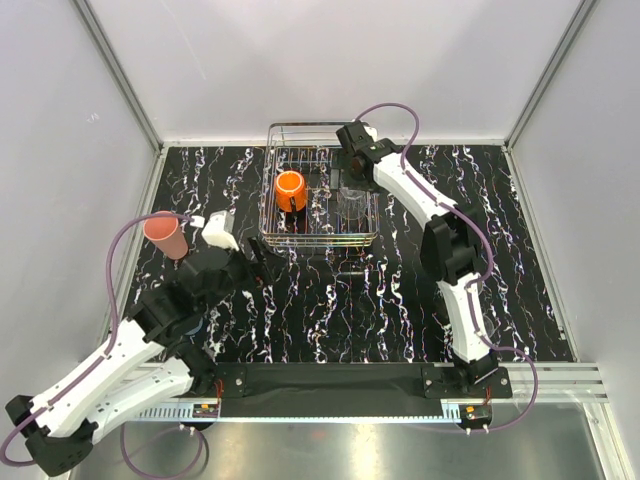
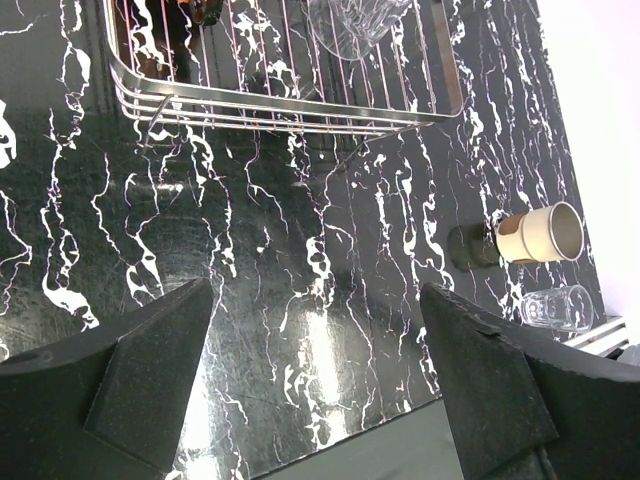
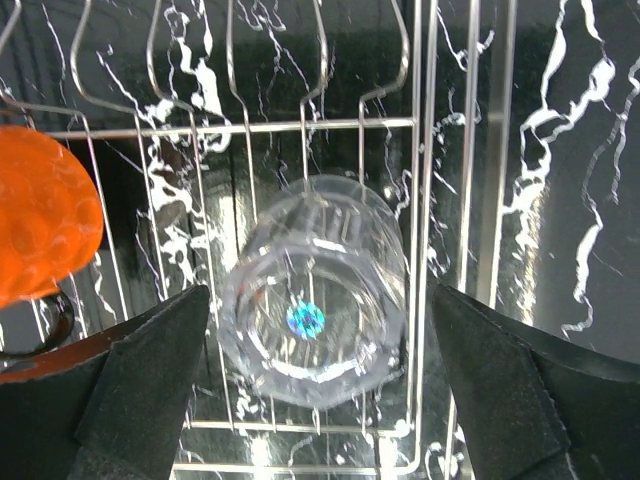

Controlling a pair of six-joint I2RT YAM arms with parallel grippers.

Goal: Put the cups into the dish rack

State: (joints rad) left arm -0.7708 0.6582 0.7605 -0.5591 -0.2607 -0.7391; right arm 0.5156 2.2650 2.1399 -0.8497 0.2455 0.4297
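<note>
The silver wire dish rack [image 1: 275, 235] stands at the back middle of the table. An orange mug [image 1: 290, 190] sits in its left part and also shows in the right wrist view [image 3: 40, 220]. A clear glass [image 1: 355, 203] sits in its right part. My right gripper [image 1: 352, 170] hovers over the rack, open, with the glass [image 3: 315, 300] below between the fingers and untouched. My left gripper [image 1: 265, 258] is open and empty above bare table in front of the rack [image 2: 280, 105]. A salmon-pink tumbler [image 1: 165, 235] stands at the left.
In the left wrist view a beige cup [image 2: 540, 235] stands upright and a clear glass [image 2: 555, 307] stands near a table edge; neither shows in the top view. White walls enclose the table. The right arm's elbow [image 1: 450, 250] reaches over the right half.
</note>
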